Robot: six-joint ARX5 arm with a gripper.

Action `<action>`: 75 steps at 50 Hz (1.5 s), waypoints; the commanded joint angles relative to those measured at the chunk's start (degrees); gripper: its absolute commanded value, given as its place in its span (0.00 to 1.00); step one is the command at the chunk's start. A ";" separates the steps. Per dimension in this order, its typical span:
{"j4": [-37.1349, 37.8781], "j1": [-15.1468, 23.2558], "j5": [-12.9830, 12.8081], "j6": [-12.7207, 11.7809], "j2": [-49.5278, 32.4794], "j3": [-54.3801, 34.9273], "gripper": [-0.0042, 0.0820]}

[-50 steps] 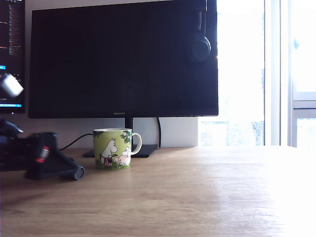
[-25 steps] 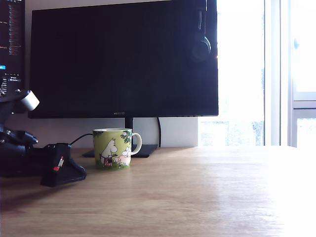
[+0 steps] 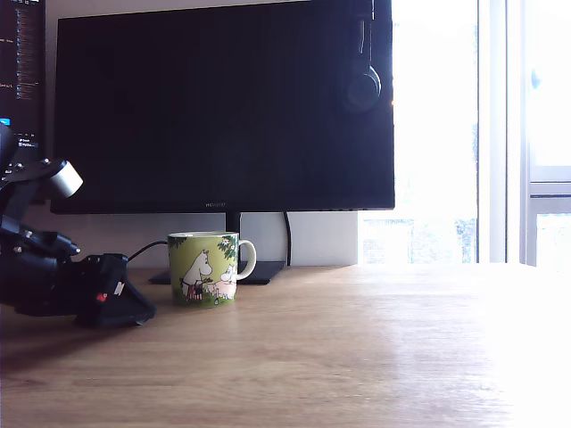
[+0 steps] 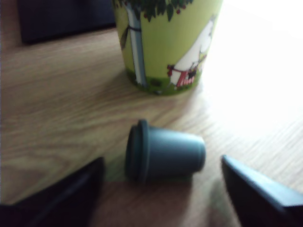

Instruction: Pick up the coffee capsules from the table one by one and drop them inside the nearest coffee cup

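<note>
A dark grey capsule (image 4: 163,157) lies on its side on the wooden surface (image 3: 357,357), between the fingers of the wide-spread pincer (image 4: 163,196), untouched. The green cartoon mug (image 4: 165,42) stands at its 12 o'clock. The monitor (image 3: 223,107) behind reads "HUAWEI".

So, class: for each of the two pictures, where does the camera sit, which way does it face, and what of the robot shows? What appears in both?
Exterior view: low at desk height, facing the monitor across the table; the arm and gripper show at its left.
Wrist view: on the arm, looking down past the open gripper at a dark grey coffee capsule lying on its side.
Shared: the coffee cup, the table and the gripper.
</note>
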 commanded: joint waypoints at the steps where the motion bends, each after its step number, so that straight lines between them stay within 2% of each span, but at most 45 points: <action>1: 0.04 -0.17 0.09 0.39 0.59 0.13 0.26; 25: -1.46 -0.15 0.11 0.42 -0.44 0.11 0.25; 37: -7.74 -0.15 1.27 0.46 -9.42 0.11 0.25; 49: -10.36 -0.15 1.33 0.46 -19.28 0.17 0.25; 65: -11.87 -0.17 1.33 0.44 -22.49 0.55 0.25; 70: -15.69 -0.17 1.36 0.39 -22.49 2.27 0.26; 75: -22.86 -0.17 1.70 0.33 -22.49 6.08 0.26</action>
